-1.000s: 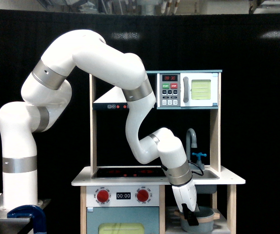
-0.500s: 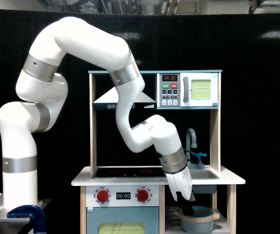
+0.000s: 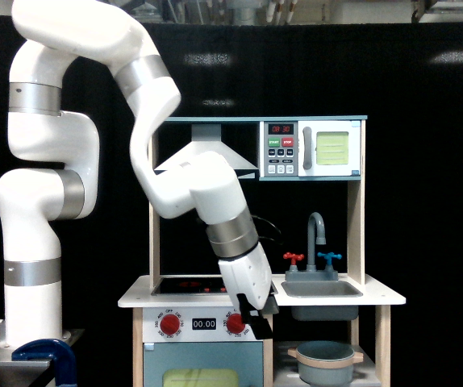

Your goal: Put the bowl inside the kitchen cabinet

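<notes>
Below the sink: the bowl (image 3: 325,359) sits on the slatted shelf of the kitchen cabinet (image 3: 369,372), with nothing touching it.
Change: a second ago the gripper (image 3: 258,321) was down at the bowl's rim; it has since let go and swung away toward the exterior view's left.
Meaning: the placement looks done, leaving only the retreat.
Arm pose: raised high, elbow folded, wrist angled down in front of the stove knobs (image 3: 233,323), well apart from the bowl.
Jaws: empty; spread fully open.
</notes>
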Controlling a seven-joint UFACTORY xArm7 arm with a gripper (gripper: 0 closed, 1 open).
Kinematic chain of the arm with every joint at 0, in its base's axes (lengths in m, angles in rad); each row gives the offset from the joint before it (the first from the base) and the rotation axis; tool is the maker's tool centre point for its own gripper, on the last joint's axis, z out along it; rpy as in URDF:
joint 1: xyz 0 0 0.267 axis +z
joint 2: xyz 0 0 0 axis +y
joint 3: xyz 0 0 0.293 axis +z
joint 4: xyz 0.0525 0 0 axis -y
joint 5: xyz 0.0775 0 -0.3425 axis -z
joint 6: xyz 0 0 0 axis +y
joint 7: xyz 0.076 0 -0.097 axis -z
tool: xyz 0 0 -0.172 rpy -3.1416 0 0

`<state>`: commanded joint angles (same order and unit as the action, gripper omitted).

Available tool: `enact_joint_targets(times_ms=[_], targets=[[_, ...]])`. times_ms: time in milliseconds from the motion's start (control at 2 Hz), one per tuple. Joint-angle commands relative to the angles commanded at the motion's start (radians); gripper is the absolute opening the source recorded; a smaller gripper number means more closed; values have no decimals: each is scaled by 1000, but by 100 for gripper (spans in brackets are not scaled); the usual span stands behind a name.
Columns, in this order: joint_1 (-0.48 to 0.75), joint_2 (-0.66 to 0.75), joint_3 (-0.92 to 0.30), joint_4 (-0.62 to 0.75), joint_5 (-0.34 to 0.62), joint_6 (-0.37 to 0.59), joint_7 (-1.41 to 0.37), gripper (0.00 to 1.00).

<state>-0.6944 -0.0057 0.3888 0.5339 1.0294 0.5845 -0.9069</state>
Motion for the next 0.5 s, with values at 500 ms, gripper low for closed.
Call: enact_joint_targets(times_ms=[500], targets=[[-146,-146,-239,7,-265,277,-55,100]])
